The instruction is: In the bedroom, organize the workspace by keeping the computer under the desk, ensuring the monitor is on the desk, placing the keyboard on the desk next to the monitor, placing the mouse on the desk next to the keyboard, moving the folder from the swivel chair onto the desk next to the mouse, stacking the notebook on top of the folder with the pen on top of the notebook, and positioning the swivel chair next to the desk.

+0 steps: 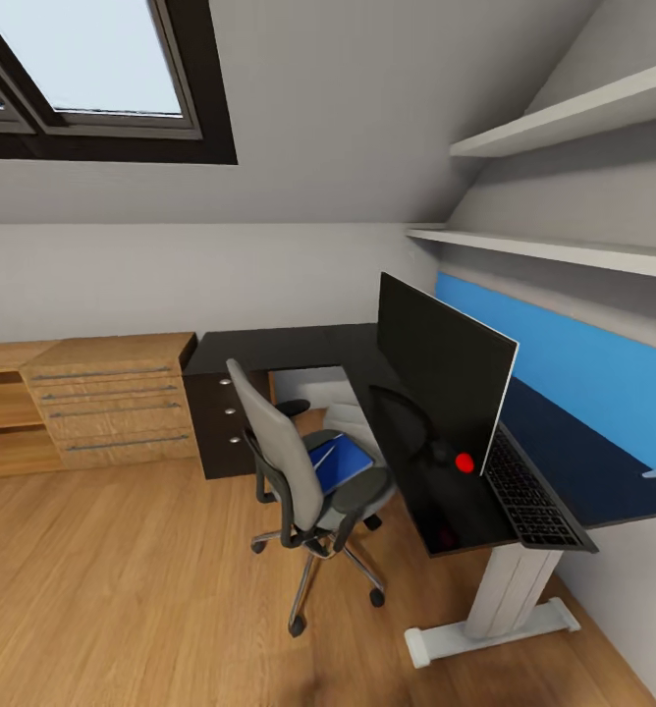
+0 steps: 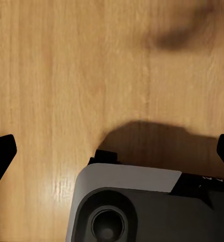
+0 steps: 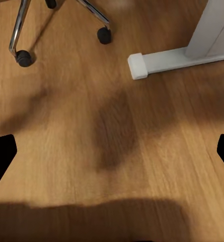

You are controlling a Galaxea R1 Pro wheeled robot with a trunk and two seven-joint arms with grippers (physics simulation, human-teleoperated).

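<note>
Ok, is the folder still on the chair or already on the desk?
On the chair. The blue folder lies flat on the seat of the swivel chair, beside the black desk, not on it.

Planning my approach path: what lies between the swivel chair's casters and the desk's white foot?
Bare wood floor, crossed by soft shadows, in the right wrist view. The nearest caster and the desk's white foot stand apart; the head view shows the same gap.

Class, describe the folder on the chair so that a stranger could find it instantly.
Start at the black L-shaped desk carrying the big dark monitor. Beside it stands a grey swivel chair. The flat blue folder lies on its seat, the only bright blue thing there.
</note>
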